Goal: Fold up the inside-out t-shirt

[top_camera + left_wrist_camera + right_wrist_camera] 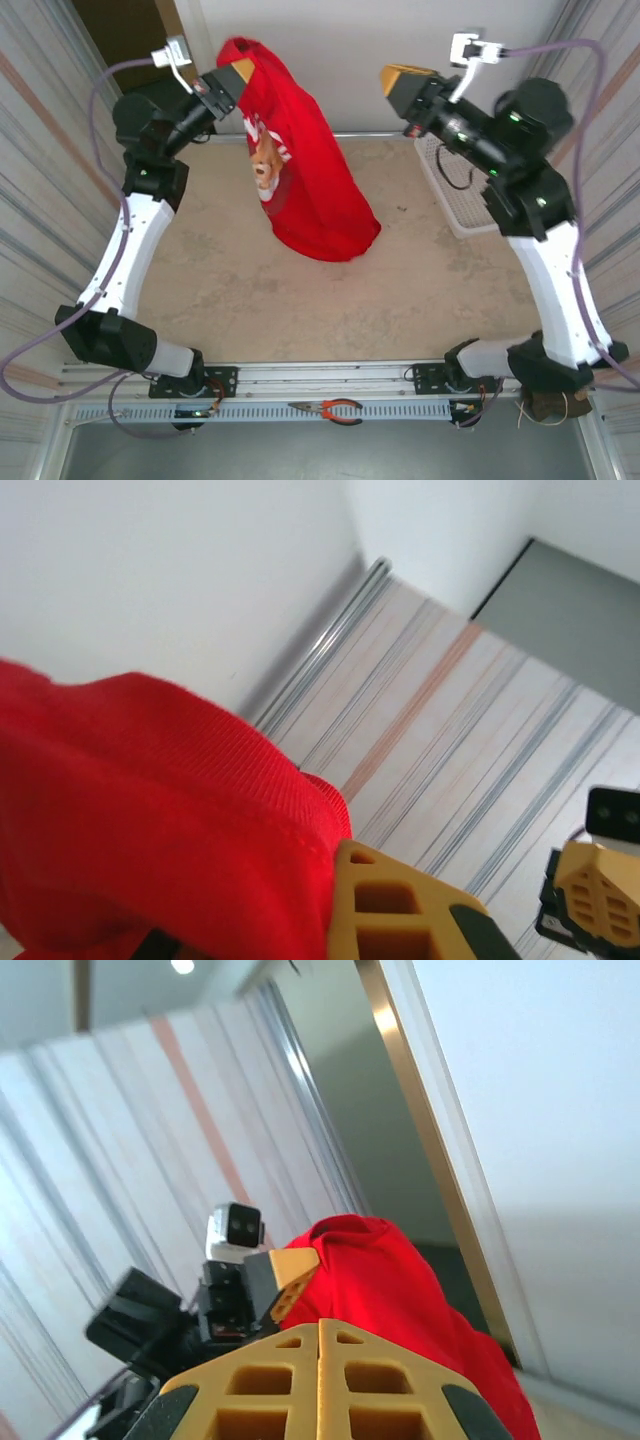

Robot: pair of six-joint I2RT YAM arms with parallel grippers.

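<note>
Left fingers [240, 72] pinch a bunched edge of the t-shirt [310, 170] high over the far side of the table [200, 290], at about 11 o'clock. In the left wrist view the t-shirt [150, 820] is gathered right against the yellow finger [400, 910]. Which hem or seam is caught cannot be told. The right fingers [402, 78] are pressed together and empty at about 1 o'clock, at much the same height and well apart from the cloth. In the right wrist view they [320, 1380] look across at the t-shirt [400, 1290].

From the pinch the t-shirt hangs as one long drape, bear print showing, and its lower end hangs loose over the table's centre, at about 5 o'clock from the left fingers. From the right fingers it lies at 9 o'clock.

The step in hand looks like taking a second hold so the cloth can be spread out. To do that well, the right fingers should part before closing in. They should travel toward 9 o'clock and take a free edge just below the left pinch, not the thick bunch. The left fingers should hold firm so the drape does not slip.
</note>
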